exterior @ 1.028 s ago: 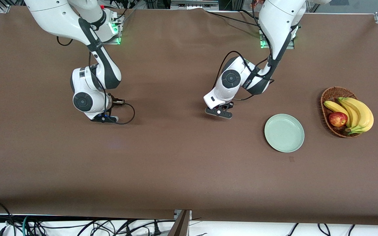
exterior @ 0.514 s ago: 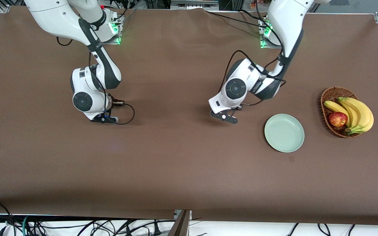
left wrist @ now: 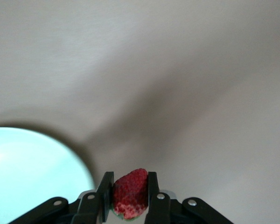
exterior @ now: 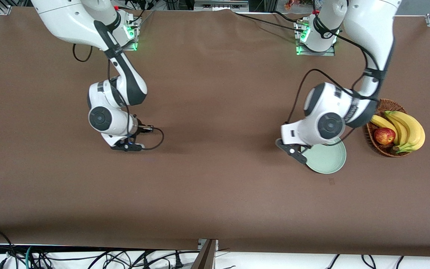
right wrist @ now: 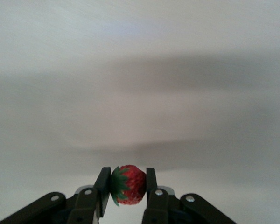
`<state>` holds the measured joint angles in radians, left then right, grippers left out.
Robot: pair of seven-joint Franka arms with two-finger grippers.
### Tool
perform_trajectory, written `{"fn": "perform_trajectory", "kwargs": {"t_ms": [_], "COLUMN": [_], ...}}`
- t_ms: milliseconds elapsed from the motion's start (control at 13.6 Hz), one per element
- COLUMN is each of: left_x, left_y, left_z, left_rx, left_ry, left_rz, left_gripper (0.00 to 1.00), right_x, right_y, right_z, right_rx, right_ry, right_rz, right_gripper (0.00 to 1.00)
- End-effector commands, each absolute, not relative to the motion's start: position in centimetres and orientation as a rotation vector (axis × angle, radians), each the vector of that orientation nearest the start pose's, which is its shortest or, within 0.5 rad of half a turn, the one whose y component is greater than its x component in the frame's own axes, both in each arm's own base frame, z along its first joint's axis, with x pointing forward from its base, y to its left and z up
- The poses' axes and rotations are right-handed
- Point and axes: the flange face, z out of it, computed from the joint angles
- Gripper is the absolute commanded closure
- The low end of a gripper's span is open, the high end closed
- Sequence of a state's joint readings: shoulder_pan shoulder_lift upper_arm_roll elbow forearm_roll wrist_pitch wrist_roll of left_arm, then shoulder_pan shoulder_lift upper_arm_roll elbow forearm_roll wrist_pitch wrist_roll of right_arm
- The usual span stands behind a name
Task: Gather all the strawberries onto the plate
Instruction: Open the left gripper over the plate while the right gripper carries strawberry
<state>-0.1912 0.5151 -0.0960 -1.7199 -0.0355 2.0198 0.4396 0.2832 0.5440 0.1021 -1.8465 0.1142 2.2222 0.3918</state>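
A wide brown surface (exterior: 215,179) carries two white robot arms whose bases stand along its edge farthest from the front camera. The left pincer (left wrist: 129,196) hangs over the rim of the plate (exterior: 329,160), on the side of the plate toward the right arm's end of the surface. Its two black fingers (left wrist: 105,193) are clenched on a small red strawberry (left wrist: 129,192), which sits squeezed between them in the left wrist view; a curve of the pale mint-green plate shows in that same view, close beside the berry. In the front view the plate lies toward the left arm's end of the surface, roughly midway between the edge with the bases and the edge nearest the camera, and the arm's wrist covers part of it. Just beside the plate, nearer the left arm's end edge, stands a brown wicker basket (exterior: 377,108) holding yellow bananas (exterior: 409,129) and a red apple (exterior: 384,135). The right pincer (right wrist: 127,193) is low over the bare surface toward the right arm's end, well apart from the plate. Its fingers are likewise clenched on a second strawberry (right wrist: 128,184), red with dark green leaves pointing sideways, seen in the right wrist view. No third berry can be made out in any view.
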Motion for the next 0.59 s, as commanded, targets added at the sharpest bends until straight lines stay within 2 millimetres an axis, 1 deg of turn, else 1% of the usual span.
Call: {"fn": "perform_trajectory", "kwargs": {"t_ms": [0,73,147,220,294,367,440,514], "left_x": [63.2,63.5,63.6,63.6,63.6,63.5,63.6,63.5], "left_y": [-14.6,-13.2,-12.0,-11.4,-10.8,-10.2,-9.1,-8.3], "left_z": [27.6,27.1,25.8,24.8,24.3,23.4,22.5,21.8], "left_rx": [-2.943,-2.913,-2.897,-2.887,-2.876,-2.869,-2.868,-2.865], "left_ry": [1.358,1.439,1.495,1.528,1.552,1.574,1.59,1.605], "left_rz": [0.261,0.242,0.263,0.273,0.271,0.282,0.286,0.289], "left_gripper": [0.87,0.87,0.87,0.87,0.87,0.86,0.86,0.86], "right_x": [59.6,59.3,59.2,59.1,58.8,58.5,57.8,57.1], "right_y": [30.9,34.2,37.0,39.7,42.1,44.6,47.0,48.9], "right_z": [22.2,22.8,23.4,23.8,24.0,23.9,23.6,23.2], "right_rx": [-2.993,-2.973,-2.952,-2.932,-2.912,-2.883,-2.843,-2.799], "right_ry": [0.274,0.321,0.368,0.402,0.43,0.446,0.471,0.503], "right_rz": [0.287,0.273,0.259,0.238,0.214,0.175,0.125,0.078], "right_gripper": [0.88,0.87,0.87,0.87,0.87,0.87,0.87,0.87]}}
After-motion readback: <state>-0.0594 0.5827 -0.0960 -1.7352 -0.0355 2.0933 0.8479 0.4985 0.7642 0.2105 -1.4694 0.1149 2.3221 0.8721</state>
